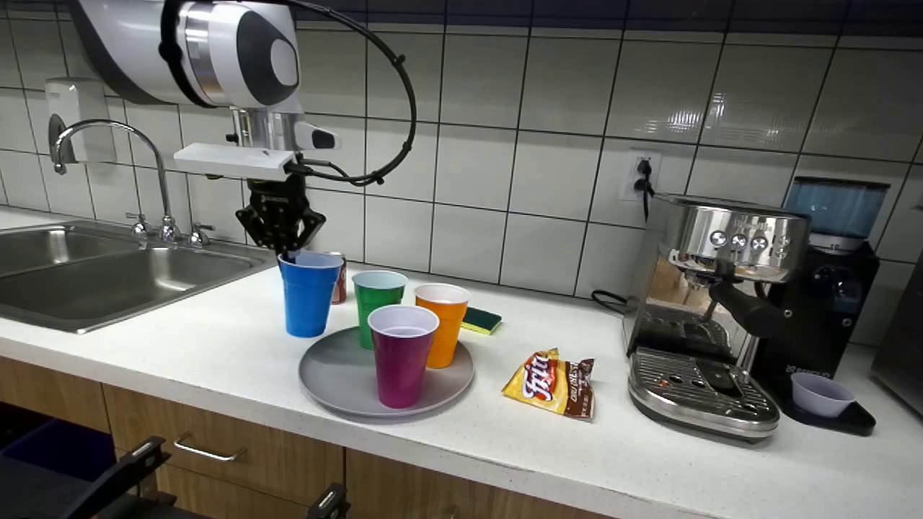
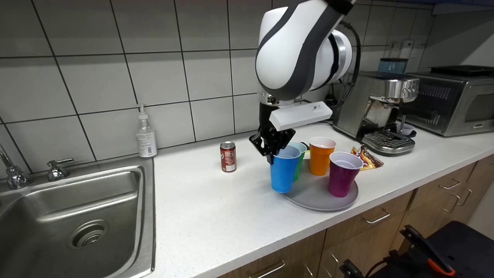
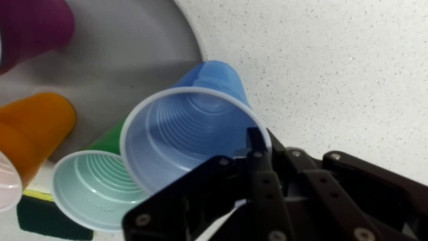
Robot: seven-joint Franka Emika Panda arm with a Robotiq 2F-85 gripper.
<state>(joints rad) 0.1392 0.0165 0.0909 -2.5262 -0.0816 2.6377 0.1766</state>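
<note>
My gripper (image 1: 287, 256) points down with its fingers closed on the rim of a blue cup (image 1: 310, 299). In the wrist view, one finger of the gripper (image 3: 266, 139) is inside the blue cup (image 3: 200, 115) and one outside. The blue cup is nearly upright beside a grey plate (image 1: 332, 378); I cannot tell whether its base touches the counter. A green cup (image 1: 375, 295), an orange cup (image 1: 448, 324) and a purple cup (image 1: 402, 367) stand upright on the plate. The green cup (image 3: 100, 190) is nearest the blue one and partly hidden by it in the wrist view.
A red can (image 2: 228, 157) stands near the wall. A green and yellow sponge (image 1: 482, 321) lies behind the plate. A snack bag (image 1: 551, 386) and an espresso machine (image 1: 710, 317) are beyond the plate. A steel sink (image 2: 146, 216) and a soap bottle (image 2: 146, 135) are on the opposite side.
</note>
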